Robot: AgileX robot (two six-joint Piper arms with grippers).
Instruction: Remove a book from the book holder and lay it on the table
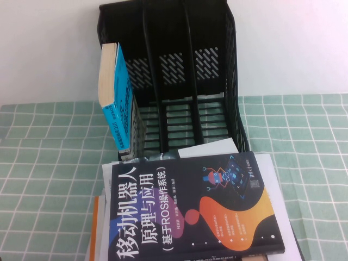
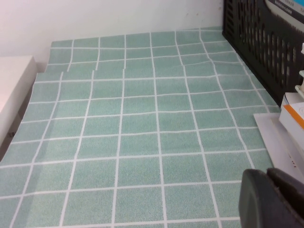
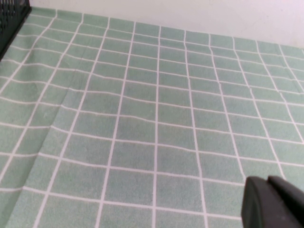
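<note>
The book (image 1: pixel 117 98), cyan with cream page edges, stands upright in the leftmost slot of the black book holder (image 1: pixel 179 65) and leans a little to the left. The holder stands at the back of the green gridded table (image 1: pixel 43 163). Neither arm shows in the high view. My left gripper (image 2: pixel 268 190) is shut and empty, low over bare cloth, with the holder's side wall (image 2: pixel 266 42) off to one side. My right gripper (image 3: pixel 268 190) is also shut and empty over bare cloth, with a corner of the holder (image 3: pixel 12 19) far from it.
A dark navy book with orange shapes (image 1: pixel 190 212) lies on a stack of white sheets and other books in front of the holder. The stack's edge (image 2: pixel 294 118) shows in the left wrist view, as does a white block (image 2: pixel 12 90) at the cloth's left edge.
</note>
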